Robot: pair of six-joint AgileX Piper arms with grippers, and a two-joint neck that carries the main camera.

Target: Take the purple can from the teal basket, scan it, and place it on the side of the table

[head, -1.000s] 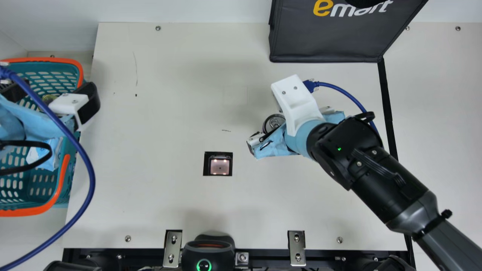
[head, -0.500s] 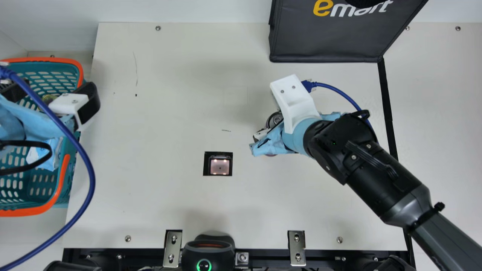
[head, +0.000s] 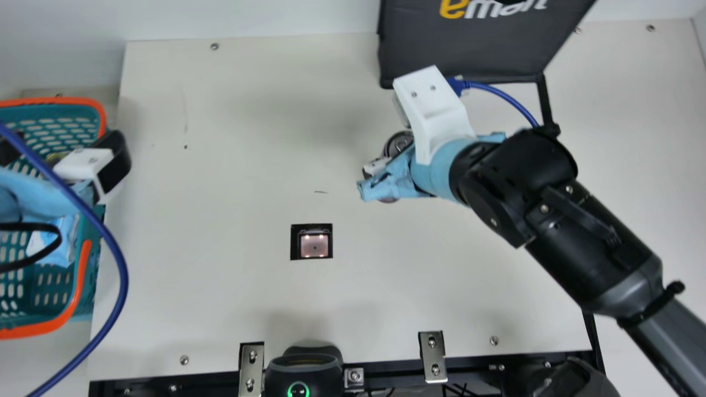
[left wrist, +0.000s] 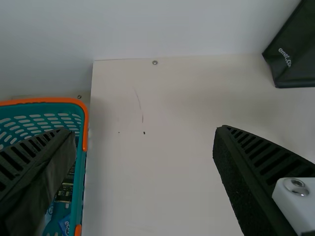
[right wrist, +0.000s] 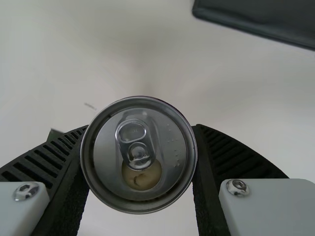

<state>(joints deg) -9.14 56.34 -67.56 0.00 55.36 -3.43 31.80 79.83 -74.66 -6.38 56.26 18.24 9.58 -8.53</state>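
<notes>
The purple can (right wrist: 106, 162) is pinched in the right pincer (right wrist: 140, 130), lid (right wrist: 173, 142) toward the wrist (head: 441, 168). The left pincer (left wrist: 144, 132) is spread.

Ok so the right arm's black ribbed fingers (head: 376, 167) are taking the round, silver-topped metal can (head: 398, 144) closer to the boxy black bag (head: 469, 52), and the neck camera's shifting a bit too.

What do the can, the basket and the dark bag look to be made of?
The can looks like bare, shiny metal on top, with bright rim reflections and a pull tab. The basket seems moulded plastic, smooth and pierced with slots. The dark bag could be coated fabric or thin vinyl, judging by its soft sheen and edge seams.
</notes>
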